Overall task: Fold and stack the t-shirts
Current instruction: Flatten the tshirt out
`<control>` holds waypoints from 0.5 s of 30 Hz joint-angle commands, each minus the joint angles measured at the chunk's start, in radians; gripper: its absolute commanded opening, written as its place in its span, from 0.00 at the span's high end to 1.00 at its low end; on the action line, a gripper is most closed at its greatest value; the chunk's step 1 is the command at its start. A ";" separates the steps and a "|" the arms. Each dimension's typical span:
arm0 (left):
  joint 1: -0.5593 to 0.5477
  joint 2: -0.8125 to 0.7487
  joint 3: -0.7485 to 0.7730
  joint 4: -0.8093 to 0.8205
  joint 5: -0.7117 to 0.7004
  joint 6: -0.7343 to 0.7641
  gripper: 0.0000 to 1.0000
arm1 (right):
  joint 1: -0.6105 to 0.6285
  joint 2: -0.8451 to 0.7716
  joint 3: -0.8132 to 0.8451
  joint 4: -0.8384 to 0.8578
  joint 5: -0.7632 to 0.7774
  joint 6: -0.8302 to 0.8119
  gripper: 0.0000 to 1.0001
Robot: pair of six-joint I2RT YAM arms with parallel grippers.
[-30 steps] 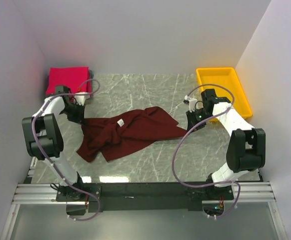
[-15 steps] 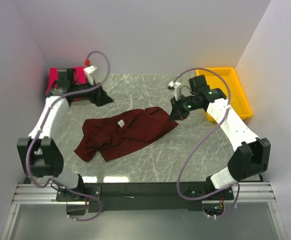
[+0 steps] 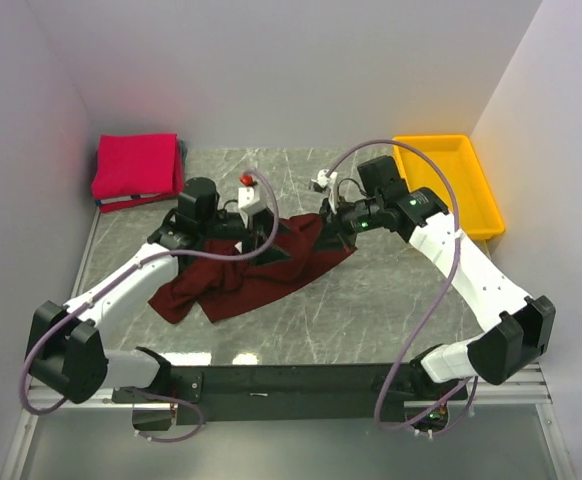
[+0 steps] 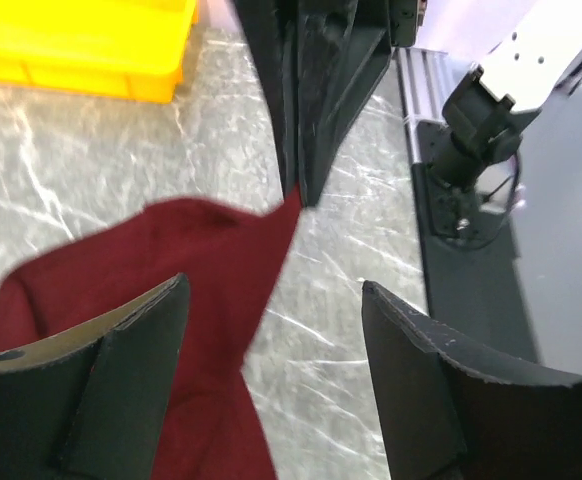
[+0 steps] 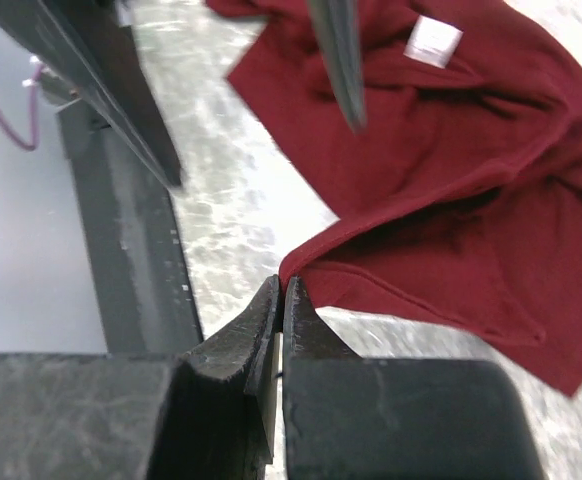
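From above, the maroon t-shirt lay crumpled mid-table, its far right corner pinched by the closed right gripper, probably to spread it flat; the folded pinkish-red t-shirt sat far left. Left wrist view: the left gripper hung open over the maroon cloth. Right wrist view: the jaws clamped a hemmed corner

The maroon t-shirt is soft, matt cloth, creased, with a small white label of smoother fabric. The pinkish-red t-shirt, upper left of the overhead frame, is matt cloth too. The surface looks like grey veined stone, polished and glossy under glare. The yellow tray, upper right, is smooth, shiny plastic. The left end effector has matt black plastic fingers with scuffed pale edges; the right end effector looks the same. The rail along the bottom is silvery ribbed metal.
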 commanded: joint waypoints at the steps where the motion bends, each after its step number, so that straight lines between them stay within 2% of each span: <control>1: -0.042 -0.044 -0.015 0.057 -0.103 0.161 0.26 | 0.052 -0.050 -0.008 0.027 -0.035 -0.003 1.00; 5: -0.066 -0.037 -0.014 0.065 -0.108 0.234 0.26 | 0.076 -0.063 -0.010 0.020 -0.032 -0.006 1.00; 15: -0.171 -0.016 0.013 -0.063 -0.063 0.400 0.32 | 0.099 -0.043 0.030 0.002 -0.022 -0.024 1.00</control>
